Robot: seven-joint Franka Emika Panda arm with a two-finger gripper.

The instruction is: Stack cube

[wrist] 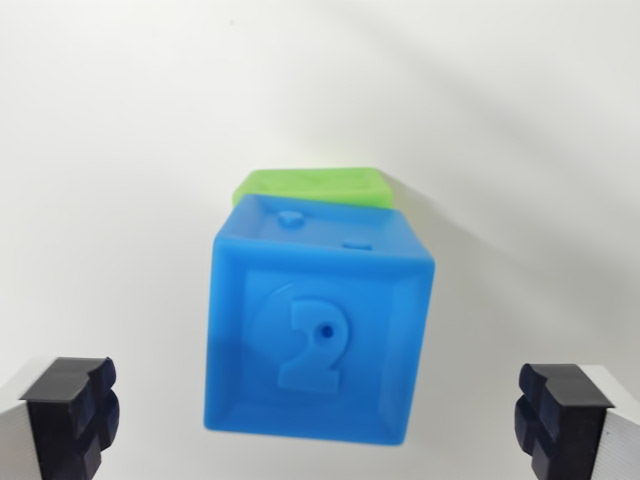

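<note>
Wrist view shows the claw [320,420] spread wide, grasping nothing: its left pad [72,415] sits at the lower left corner and its right pad [560,415] at the lower right, both well clear of the cubes. Between them, in the middle of the frame, the blue cube [320,335] faces the camera with a raised "2" on its near side. Beyond it, partly hidden, a green cube [315,187] peeks out over the blue top edge; whether blue rests on green or merely stands in front of it on the white desk [110,150] I cannot tell. My judgement: either the stack is just released, or the grasp is about to begin. If the latter, the next move calls for closing squarely on the blue cube's left and right faces.
</note>
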